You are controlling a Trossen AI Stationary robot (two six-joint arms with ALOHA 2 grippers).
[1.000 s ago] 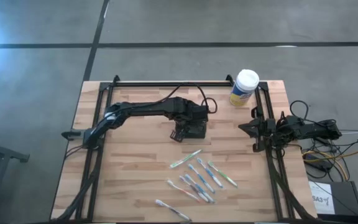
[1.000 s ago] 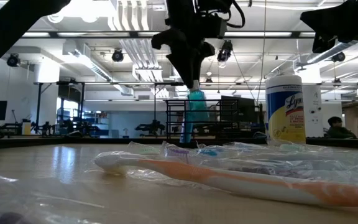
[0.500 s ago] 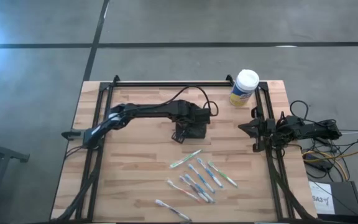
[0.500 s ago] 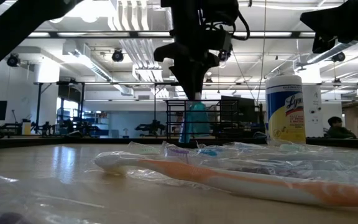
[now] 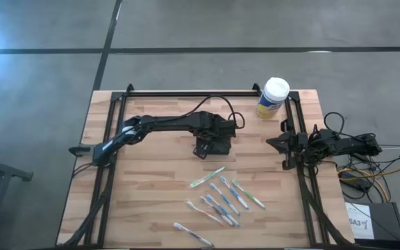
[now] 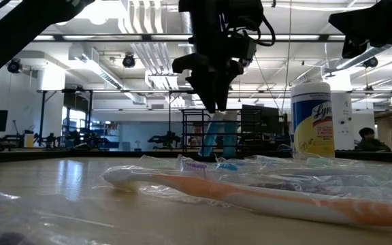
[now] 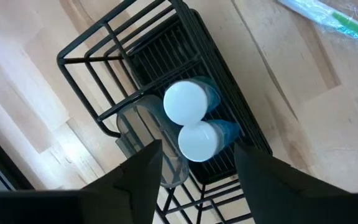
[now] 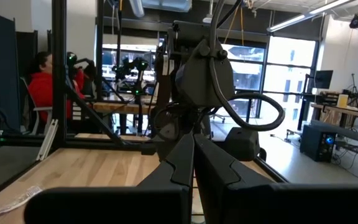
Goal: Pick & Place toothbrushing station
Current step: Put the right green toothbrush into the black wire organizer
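Observation:
The toothbrushing station, a black wire caddy (image 5: 212, 146) (image 7: 135, 56), stands on the table's middle, toward the far side. Two blue tubes with white caps (image 7: 185, 102) (image 7: 199, 140) stand upright in one compartment, side by side (image 6: 220, 136). My left gripper (image 7: 197, 180) (image 6: 215, 105) hangs open just above them, pointing steeply down. Its fingers stand on either side of the nearer cap without touching it. My right gripper (image 5: 273, 142) (image 8: 193, 155) rests shut at the table's right edge.
Several wrapped toothbrushes (image 5: 221, 198) lie scattered on the near half of the table, one close to the low camera (image 6: 250, 194). A white-lidded, yellow-labelled canister (image 5: 273, 97) (image 6: 312, 119) stands at the far right. A clear plastic piece (image 7: 148, 146) sits in the caddy beside the tubes.
My left gripper has sunk a little toward the caddy with a blue tube, then opened and let it go. The tube now stands in the caddy next to the other one.

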